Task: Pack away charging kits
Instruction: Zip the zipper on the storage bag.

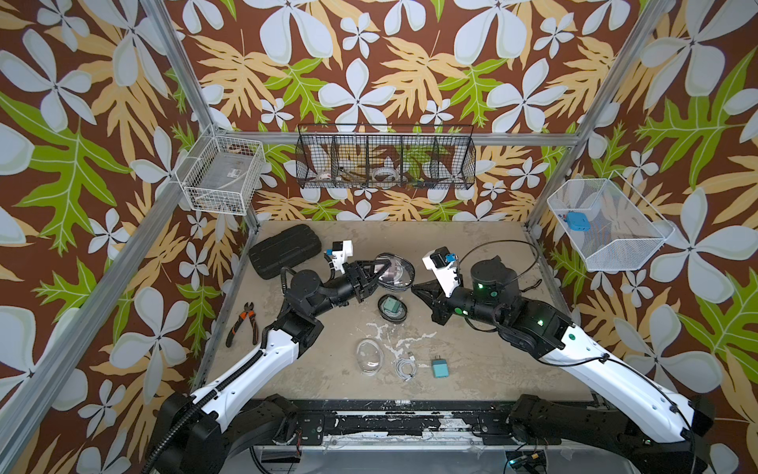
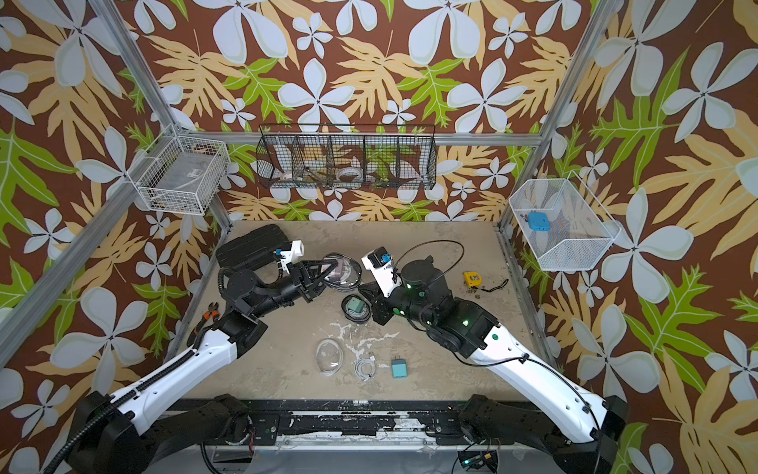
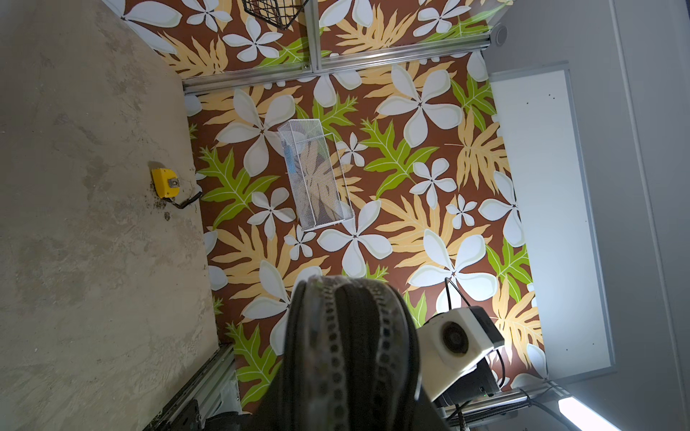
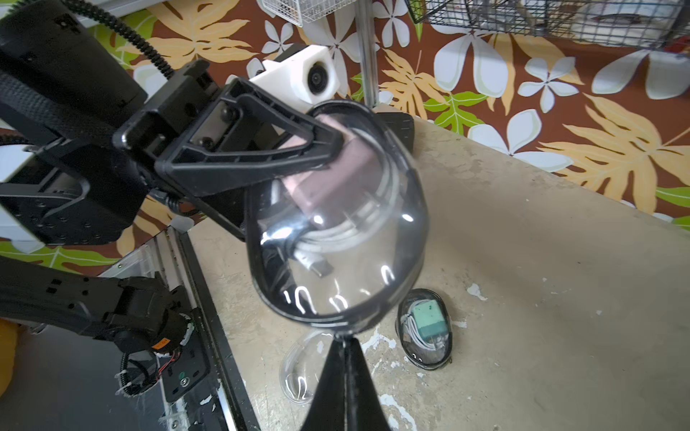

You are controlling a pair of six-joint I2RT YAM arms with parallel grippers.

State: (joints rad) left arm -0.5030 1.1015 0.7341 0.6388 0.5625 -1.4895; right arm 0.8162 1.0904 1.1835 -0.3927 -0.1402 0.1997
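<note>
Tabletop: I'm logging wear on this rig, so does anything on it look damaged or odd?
Yes. The tabletop has white chipped patches mid-front, just beyond the coiled cable, where the coating looks scraped off. Dark crumbs lie scattered around the yellow tape measure near its right edge.

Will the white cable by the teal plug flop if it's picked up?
Probably floppy: the white cable is thin and loosely coiled, so its loops may sag or unwind. It likely feels light, being small beside the teal plug.
</note>
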